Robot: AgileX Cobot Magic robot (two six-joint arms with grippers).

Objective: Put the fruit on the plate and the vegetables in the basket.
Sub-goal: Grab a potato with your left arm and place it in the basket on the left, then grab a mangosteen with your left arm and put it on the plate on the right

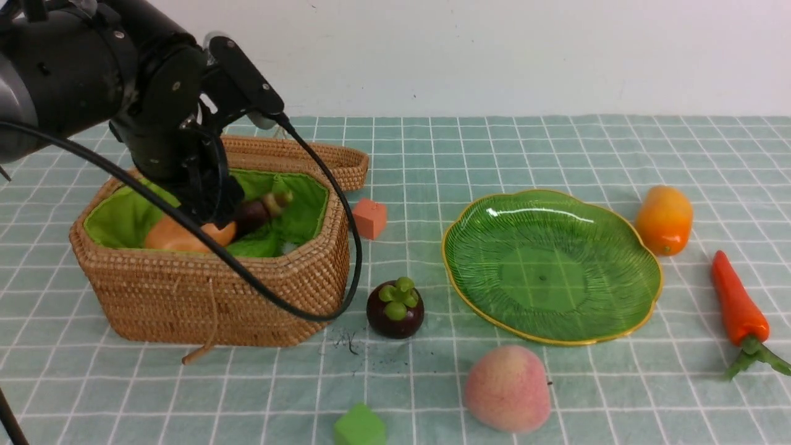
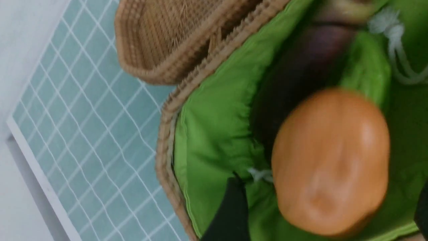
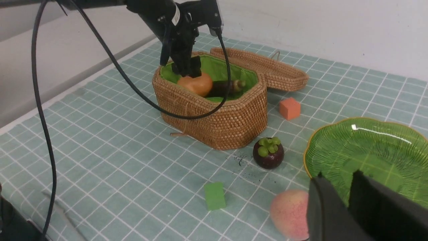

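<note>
Octagonal wicker basket (image 1: 216, 296) at the table's left (lid (image 1: 321, 157) thrown back behind it); green plate (image 1: 445, 253) to its right. Left gripper (image 1: 213, 207) hangs inside the basket, fingers (image 2: 230, 214) spread wide either side of the potato (image 1: 179, 238) without touching it; the eggplant (image 1: 256, 213) lies alongside on the green lining. Right gripper (image 3: 339, 177) sits well short of the plate, fingers slightly parted, holding nothing. On the cloth: peach (image 1: 508, 388) before the plate, chili pepper and mango (image 1: 664, 219) to its right, mangosteen (image 1: 395, 309) between basket and plate. Smallest are the salmon cube (image 1: 369, 217) and the green cube (image 1: 359, 426).
</note>
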